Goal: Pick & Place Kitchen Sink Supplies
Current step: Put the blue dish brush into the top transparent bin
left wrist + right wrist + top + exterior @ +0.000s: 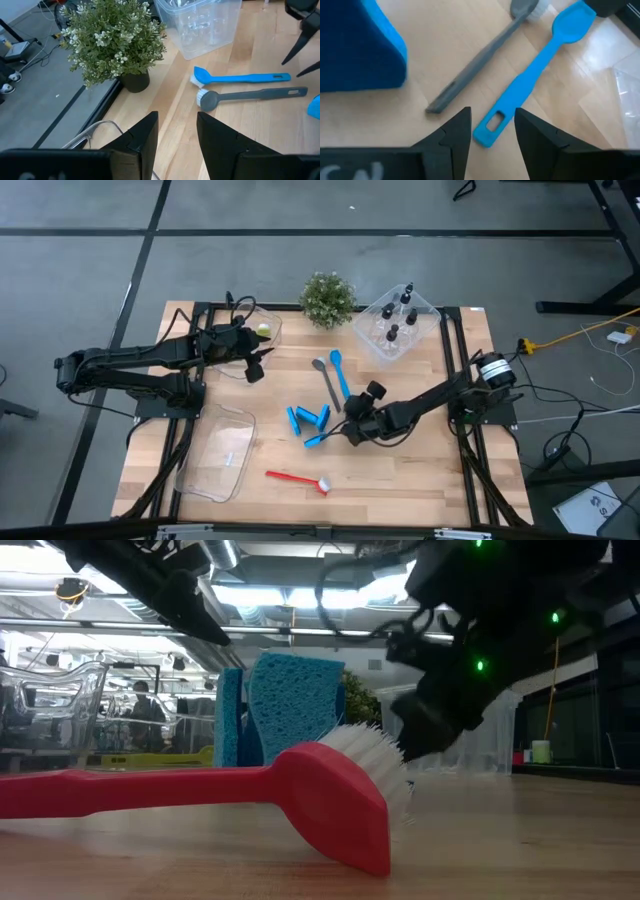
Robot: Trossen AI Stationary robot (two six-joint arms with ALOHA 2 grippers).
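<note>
My right gripper [352, 430] [492, 127] is open and stands over the hole end of the blue brush's handle [487, 134], fingers either side of it, touching nothing. The blue brush [340, 374] and the grey brush [328, 385] lie flat side by side on the table. Blue sponge pieces [309, 420] [360, 50] sit just left of that gripper. The red brush [298, 478] [200, 790] lies near the table's near edge. Black-capped bottles [397, 320] stand in the far right bin. My left gripper [258, 368] [177, 137] is open by the far left bin.
A potted plant [327, 298] [115, 40] stands at the far edge between the two far bins. The far left clear bin [262, 330] holds something yellow-green. Another clear bin [220, 452] lies near the left edge. Bare wood shows at the near right.
</note>
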